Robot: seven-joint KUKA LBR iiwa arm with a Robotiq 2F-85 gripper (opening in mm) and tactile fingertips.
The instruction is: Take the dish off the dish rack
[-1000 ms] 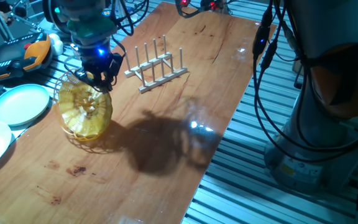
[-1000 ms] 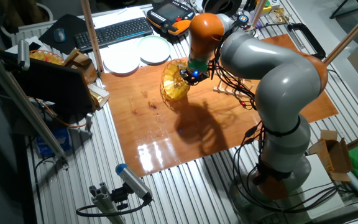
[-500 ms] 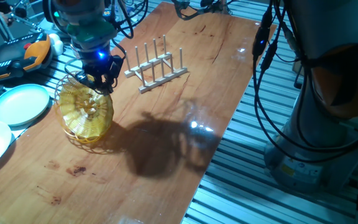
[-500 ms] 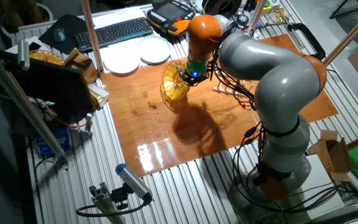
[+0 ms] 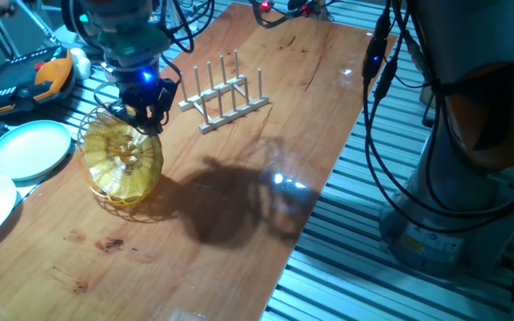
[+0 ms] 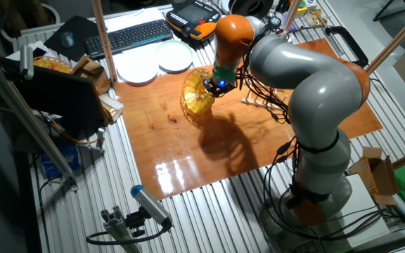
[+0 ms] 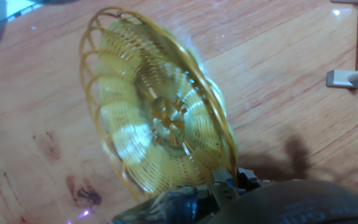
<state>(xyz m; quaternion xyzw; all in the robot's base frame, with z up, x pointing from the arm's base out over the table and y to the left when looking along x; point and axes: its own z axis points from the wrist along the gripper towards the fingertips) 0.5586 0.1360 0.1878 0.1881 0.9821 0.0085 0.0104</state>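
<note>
The round yellow woven wicker dish (image 5: 121,160) with its scalloped open-lattice rim stands nearly on edge, clear of the small light wooden dish rack (image 5: 224,89) of thin upright pegs; it is well to the side of the rack, toward the pale green and white plates (image 5: 29,149) beyond the table edge, and its lower rim looks to be touching or just above the wooden table (image 5: 239,205). The dark two-finger gripper (image 5: 144,114) is clenched on the dish's upper rim, on the side nearest the rack. The lift off the rack seems done, so the step in hand is probably setting the dish down. To do that well, lower it until the bottom rim bears on the wood, tip the dish away from the rack so it lies flat rather than rolling, and only then let the fingers part; the light wicker flexes, so a slow release should keep it from springing. Hard to make out: in the hand view the fingers are cut off at the bottom edge and blurred, so the exact grip on the weave is unclear. Whether the lower rim truly rests on the table cannot be told, and in the other fixed view the arm (image 6: 308,77) covers most of the rack.
</note>
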